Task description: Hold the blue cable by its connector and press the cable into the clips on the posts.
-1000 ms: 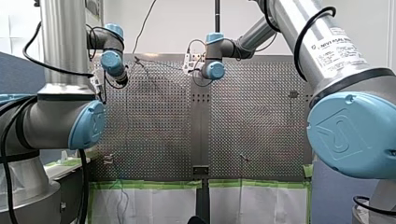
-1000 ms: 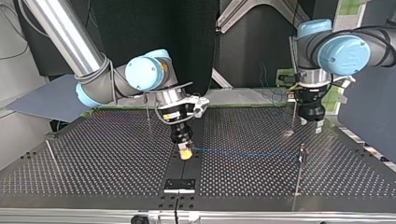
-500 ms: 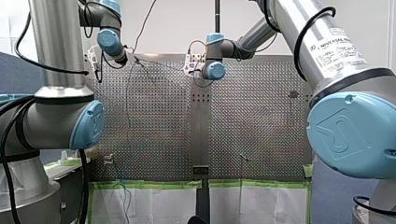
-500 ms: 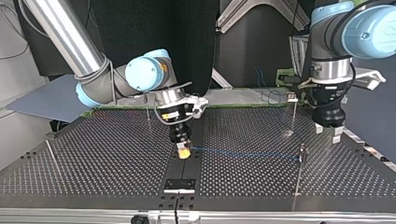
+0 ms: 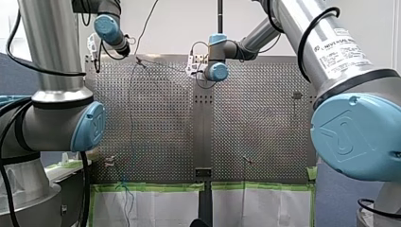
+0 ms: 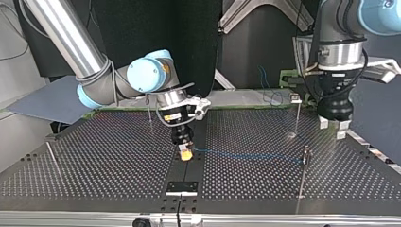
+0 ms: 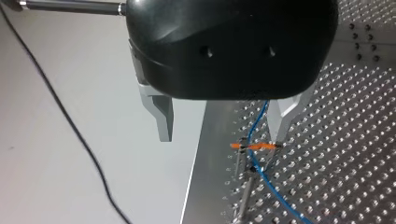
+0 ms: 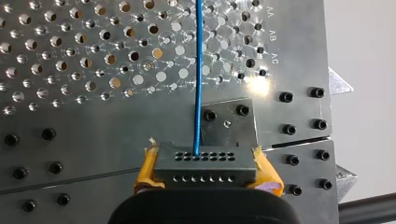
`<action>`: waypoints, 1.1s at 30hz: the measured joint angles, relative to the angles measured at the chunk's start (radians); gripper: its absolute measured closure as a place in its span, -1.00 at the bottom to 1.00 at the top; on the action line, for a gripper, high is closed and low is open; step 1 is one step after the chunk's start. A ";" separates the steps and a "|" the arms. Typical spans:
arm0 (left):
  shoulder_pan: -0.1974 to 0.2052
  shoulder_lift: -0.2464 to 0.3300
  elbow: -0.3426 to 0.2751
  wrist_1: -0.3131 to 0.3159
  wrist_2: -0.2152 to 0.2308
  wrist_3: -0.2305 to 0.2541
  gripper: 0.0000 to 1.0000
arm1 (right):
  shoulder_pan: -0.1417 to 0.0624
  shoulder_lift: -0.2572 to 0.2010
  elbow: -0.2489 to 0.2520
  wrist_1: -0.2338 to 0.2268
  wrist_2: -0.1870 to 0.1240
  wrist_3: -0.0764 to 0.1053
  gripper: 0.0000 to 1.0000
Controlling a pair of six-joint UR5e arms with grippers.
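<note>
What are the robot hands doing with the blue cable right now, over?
Right hand shut on connector. Left hand open, empty, beside a post. Blue cable runs from connector to that post's clip. Nothing seen in the way.

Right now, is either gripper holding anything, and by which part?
My right gripper holds the blue cable by its black connector, between yellow pads. My left gripper is open and empty.
</note>
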 joint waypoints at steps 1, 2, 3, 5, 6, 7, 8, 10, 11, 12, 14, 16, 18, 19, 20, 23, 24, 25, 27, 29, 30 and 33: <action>-0.001 -0.005 0.000 0.000 0.009 0.001 -1.00 | 0.000 0.000 0.000 0.000 0.000 0.000 1.00; -0.001 -0.008 0.000 0.000 0.015 0.002 -1.00 | 0.000 0.000 0.000 0.000 0.000 0.000 1.00; -0.001 -0.011 0.000 0.001 0.022 0.004 -1.00 | 0.000 0.000 0.000 0.000 0.000 0.000 1.00; -0.002 -0.023 0.000 0.001 0.037 0.012 -1.00 | 0.000 0.000 0.000 0.000 0.000 0.000 1.00; -0.002 -0.029 0.000 0.001 0.044 0.018 -1.00 | 0.000 0.001 0.000 0.000 0.000 0.000 1.00; -0.003 -0.038 0.000 0.001 0.051 0.026 -1.00 | 0.000 0.001 0.000 0.000 0.000 0.000 1.00; -0.004 -0.045 0.000 0.001 0.055 0.033 -1.00 | 0.000 0.001 0.000 0.000 0.000 0.000 1.00; -0.005 -0.062 0.000 0.003 0.061 0.049 -1.00 | 0.001 0.002 0.000 0.000 0.000 -0.001 1.00; -0.005 -0.069 0.000 0.007 0.064 0.058 -1.00 | 0.001 0.002 0.000 0.000 0.000 -0.001 1.00; -0.006 -0.074 0.000 0.011 0.067 0.065 -1.00 | 0.001 0.002 0.000 0.000 0.000 -0.001 1.00; -0.006 -0.076 0.000 0.024 0.071 0.075 -1.00 | 0.001 0.002 0.000 0.000 0.000 -0.001 1.00; -0.007 -0.073 0.000 0.037 0.073 0.075 -1.00 | 0.001 0.002 0.000 0.000 0.000 -0.001 1.00; -0.007 -0.078 0.000 0.047 0.074 0.074 -1.00 | 0.002 0.002 0.000 0.000 -0.001 -0.001 1.00; -0.007 -0.083 0.000 0.051 0.075 0.075 -1.00 | 0.003 0.002 0.000 0.001 -0.001 -0.002 1.00; -0.007 -0.087 0.000 0.054 0.077 0.076 -1.00 | 0.003 0.003 0.000 0.001 -0.001 -0.002 1.00; -0.007 -0.096 0.000 0.062 0.090 0.075 -1.00 | 0.004 0.003 0.000 0.002 -0.001 -0.001 1.00; -0.007 -0.098 0.000 0.063 0.094 0.075 -1.00 | 0.004 0.004 0.000 0.002 -0.001 -0.002 1.00; -0.007 -0.099 0.000 0.066 0.097 0.074 -1.00 | 0.004 0.004 0.000 0.002 -0.001 -0.002 1.00; -0.007 -0.100 0.000 0.069 0.100 0.075 -1.00 | 0.004 0.005 0.000 0.003 -0.002 -0.002 1.00; -0.006 -0.100 0.000 0.074 0.101 0.075 -1.00 | 0.005 0.005 0.000 0.003 -0.002 -0.002 1.00; -0.006 -0.100 0.000 0.076 0.101 0.075 -1.00 | 0.005 0.005 0.000 0.003 -0.002 -0.002 1.00; -0.005 -0.100 0.000 0.081 0.100 0.076 -1.00 | 0.005 0.006 0.000 0.003 -0.001 -0.002 1.00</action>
